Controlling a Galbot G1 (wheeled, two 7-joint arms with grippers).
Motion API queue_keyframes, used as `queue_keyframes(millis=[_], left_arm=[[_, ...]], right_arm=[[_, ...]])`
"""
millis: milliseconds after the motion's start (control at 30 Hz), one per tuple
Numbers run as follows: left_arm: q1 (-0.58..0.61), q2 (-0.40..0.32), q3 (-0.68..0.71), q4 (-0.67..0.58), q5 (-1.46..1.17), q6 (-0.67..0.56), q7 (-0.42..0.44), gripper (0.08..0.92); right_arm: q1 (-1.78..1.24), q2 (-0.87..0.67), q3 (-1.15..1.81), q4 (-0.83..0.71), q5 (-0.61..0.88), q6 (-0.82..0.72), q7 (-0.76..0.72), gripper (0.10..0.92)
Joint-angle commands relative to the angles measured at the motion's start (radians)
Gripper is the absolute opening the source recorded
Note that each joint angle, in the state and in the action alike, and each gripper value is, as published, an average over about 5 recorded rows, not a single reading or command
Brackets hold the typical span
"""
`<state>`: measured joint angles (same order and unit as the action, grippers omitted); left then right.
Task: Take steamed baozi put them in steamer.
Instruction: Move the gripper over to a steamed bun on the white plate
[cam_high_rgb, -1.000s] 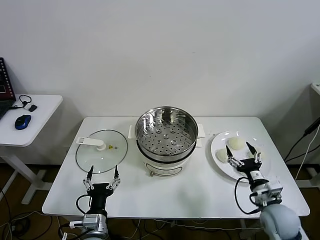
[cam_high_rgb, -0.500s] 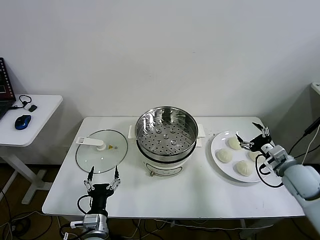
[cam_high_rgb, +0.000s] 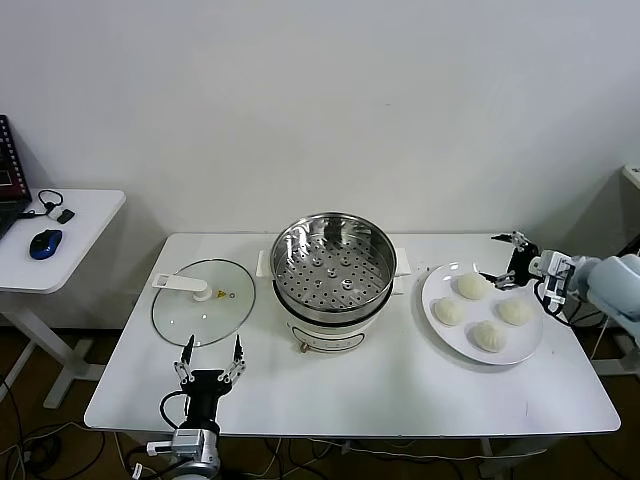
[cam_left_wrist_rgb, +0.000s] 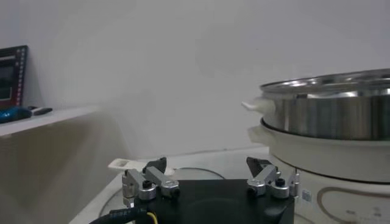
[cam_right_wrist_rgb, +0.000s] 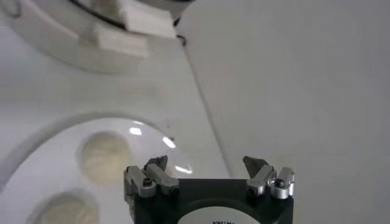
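You have four baozi (cam_high_rgb: 458, 286) on one plate (cam_high_rgb: 527, 343), right of the empty steamer (cam_high_rgb: 333, 262). Your right tool (cam_high_rgb: 509, 261) hovers wide open at the plate's far edge, empty; left tool (cam_high_rgb: 210, 352) open, idle.

Steamer (cam_high_rgb: 333, 266) mouth open – glass lid (cam_high_rgb: 203, 300) well aside, plate (cam_high_rgb: 446, 336) beside.
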<state>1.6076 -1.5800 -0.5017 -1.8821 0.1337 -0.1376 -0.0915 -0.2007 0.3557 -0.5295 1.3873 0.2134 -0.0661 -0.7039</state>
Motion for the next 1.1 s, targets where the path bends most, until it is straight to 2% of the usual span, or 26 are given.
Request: queue_keyframes(millis=[33, 433, 800, 1100], left_arm=[[-0.003, 0.012, 0.009, 0.014, 0.001, -0.007, 0.001, 0.823], [-0.011, 0.023, 0.008, 0.027, -0.022, -0.023, 0.002, 0.823], [-0.023, 0.042, -0.020, 0.042, -0.052, -0.036, 0.004, 0.823], [-0.028, 0.053, -0.044, 0.053, -0.066, -0.037, 0.007, 0.823]], right_arm=[[0.677, 0.079, -0.780, -0.259, 0.114, 0.119, -0.274, 0.823], [0.722, 0.382, -0.957, -0.618, 0.176, 0.208, -0.364, 0.823], [0.607, 0.605, -0.881, -0.933, 0.142, 0.286, -0.419, 0.823], [0.523, 0.669, -0.817, -1.024, 0.096, 0.309, -0.450, 0.823]])
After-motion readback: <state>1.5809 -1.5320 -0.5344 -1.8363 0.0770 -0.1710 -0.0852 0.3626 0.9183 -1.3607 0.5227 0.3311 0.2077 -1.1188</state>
